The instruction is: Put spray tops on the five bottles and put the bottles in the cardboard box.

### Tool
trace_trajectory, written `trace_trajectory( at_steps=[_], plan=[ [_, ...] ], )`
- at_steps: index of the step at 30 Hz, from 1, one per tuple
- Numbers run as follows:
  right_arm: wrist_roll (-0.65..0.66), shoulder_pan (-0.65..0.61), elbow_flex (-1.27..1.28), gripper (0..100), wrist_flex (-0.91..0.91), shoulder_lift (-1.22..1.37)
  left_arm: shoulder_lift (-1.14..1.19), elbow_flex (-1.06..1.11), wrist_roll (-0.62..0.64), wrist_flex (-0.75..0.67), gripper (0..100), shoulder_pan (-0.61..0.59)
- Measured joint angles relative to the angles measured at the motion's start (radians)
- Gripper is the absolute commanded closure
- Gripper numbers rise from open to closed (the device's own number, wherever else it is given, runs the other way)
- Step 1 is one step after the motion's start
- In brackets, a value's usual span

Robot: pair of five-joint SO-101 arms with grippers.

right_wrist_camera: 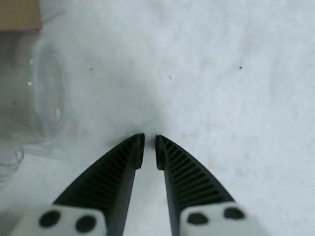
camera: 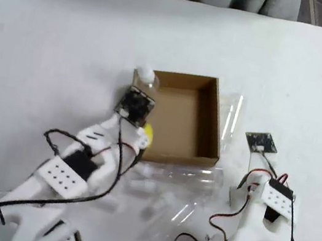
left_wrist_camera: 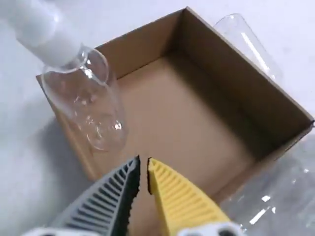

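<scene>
Left gripper (left_wrist_camera: 143, 173): nearly closed, empty.
Right gripper (right_wrist_camera: 149, 147): nearly closed, empty.
Capped bottle (left_wrist_camera: 83, 105): upper left, tilted at cardboard box (left_wrist_camera: 256, 93) corner.
Next: probably regrasp, lower inside.

High view: far, looking down on worktop (camera: 71, 30). Wrist views sit close behind left end effector (left_wrist_camera: 143, 164) and right end effector (right_wrist_camera: 149, 140); left faces cardboard box (left_wrist_camera: 236, 93), shared with high view; right faces worktop.

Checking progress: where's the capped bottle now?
High view: capped bottle sits at the box's far left corner, ahead of the left pincer.
</scene>
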Motion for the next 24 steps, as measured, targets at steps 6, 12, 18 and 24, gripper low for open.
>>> trace_trajectory(
  at_steps=[6, 12, 18, 24],
  plan=[
    [0.000, 0.000, 0.000, 98.1, 0.000, 0.000, 0.014, -0.032, 0.046, 0.002, 98, 0.005],
    [0.000, 0.000, 0.000, 98.1, 0.000, 0.000, 0.221, -0.158, 0.061, 0.002, 98, 0.003],
    [0.000, 0.000, 0.000, 98.1, 0.000, 0.000, 0.451, -0.287, 0.061, 0.002, 98, -0.032],
    [0.000, 0.000, 0.000, 98.1, 0.000, 0.000, 0.597, -0.382, 0.061, 0.002, 98, -0.052]
  ],
)
